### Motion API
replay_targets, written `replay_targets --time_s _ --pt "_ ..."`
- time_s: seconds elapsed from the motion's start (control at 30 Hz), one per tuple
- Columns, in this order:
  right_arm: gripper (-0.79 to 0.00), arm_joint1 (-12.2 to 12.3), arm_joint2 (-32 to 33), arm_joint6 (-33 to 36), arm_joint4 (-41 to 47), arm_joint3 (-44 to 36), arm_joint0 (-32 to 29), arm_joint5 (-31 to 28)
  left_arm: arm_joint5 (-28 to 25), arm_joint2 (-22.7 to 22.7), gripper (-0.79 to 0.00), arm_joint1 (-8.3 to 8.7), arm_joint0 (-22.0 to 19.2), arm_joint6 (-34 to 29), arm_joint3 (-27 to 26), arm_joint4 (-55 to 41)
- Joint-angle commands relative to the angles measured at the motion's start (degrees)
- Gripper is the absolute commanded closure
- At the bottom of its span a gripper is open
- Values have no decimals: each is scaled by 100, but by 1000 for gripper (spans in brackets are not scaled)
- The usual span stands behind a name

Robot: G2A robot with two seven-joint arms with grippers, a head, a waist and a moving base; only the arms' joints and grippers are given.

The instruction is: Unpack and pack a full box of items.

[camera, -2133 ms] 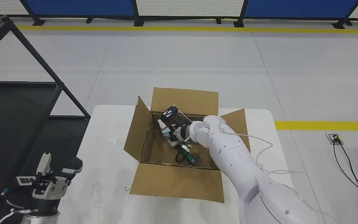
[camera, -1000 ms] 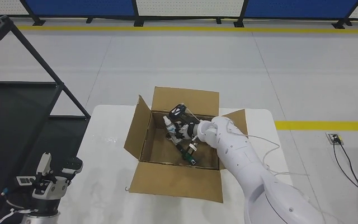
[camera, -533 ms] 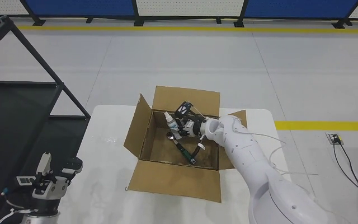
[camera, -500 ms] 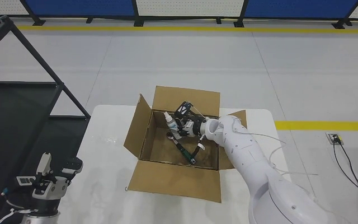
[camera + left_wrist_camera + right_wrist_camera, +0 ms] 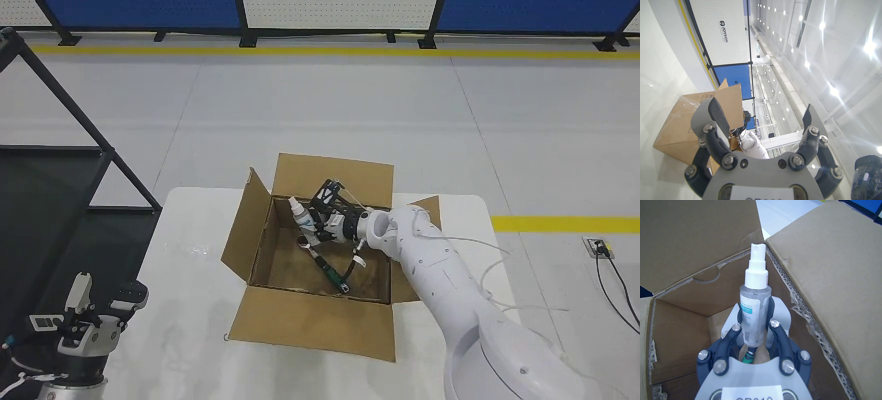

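Item 1. Open brown cardboard box (image 5: 315,322), standing mid-tabletop on the white tabletop (image 5: 190,300). All four flaps are folded outward. We judge this keeps the opening free for an arm coming in from above.

Item 2. Small clear plastic spray bottle with a white pump top (image 5: 755,302). It is in the grip of the right hand (image 5: 755,308), over the far left part of the box's opening. The fingers clamp across the bottle's lower body, and the nozzle points away from the wrist toward the box's corner. We judge the grasp was taken on the widest, firmest part, leaving the slim pump head free of the pads. We read the step as a release, with the bottle about to be let go into the box.

Item 3. Slim tool with a green and black handle (image 5: 325,265), lying slantwise on the box floor, below and near of the bottle. No hand touches it; we count it as awaiting its turn.

Item 4. Left hand (image 5: 761,113), fingers spread wide with nothing between them. It sits low at the near left, well apart from the box. We judge it is parked there to leave the box to the working arm.
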Motion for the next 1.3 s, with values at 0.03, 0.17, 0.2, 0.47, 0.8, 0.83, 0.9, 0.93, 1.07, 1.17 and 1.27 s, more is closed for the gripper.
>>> replay_targets --time_s 0.03,0.17,0.2,0.47,0.8,0.83,0.9,0.93,1.07,1.17,1.27 --pt "0 0 1 15 5 0 0 3 0 0 -785 0 0 0 0 0" --pt "0 0 1 15 5 0 0 3 0 0 -785 0 0 0 0 0" --pt "0 0 1 15 5 0 0 3 0 0 -785 0 0 0 0 0" --pt "-523 0 1 15 5 0 0 3 0 0 -785 0 0 0 0 0" --pt "0 56 -47 -206 -141 -170 -79 179 0 0 -785 0 0 0 0 0" --pt "0 85 -59 -323 -183 -175 -91 149 0 0 -785 0 0 0 0 0" --pt "0 140 -85 -528 -271 -169 -110 115 0 0 -785 0 0 0 0 0" --pt "0 162 -94 -624 -305 -178 -124 139 0 0 -785 0 0 0 0 0" --pt "0 239 -124 -891 -430 -234 -179 188 0 0 -785 0 0 0 0 0" --pt "0 292 -165 -1036 -569 -312 -205 196 0 0 -785 0 0 0 0 0" --pt "0 334 -218 -1190 -751 -455 -211 453 0 0 -785 0 0 0 0 0"
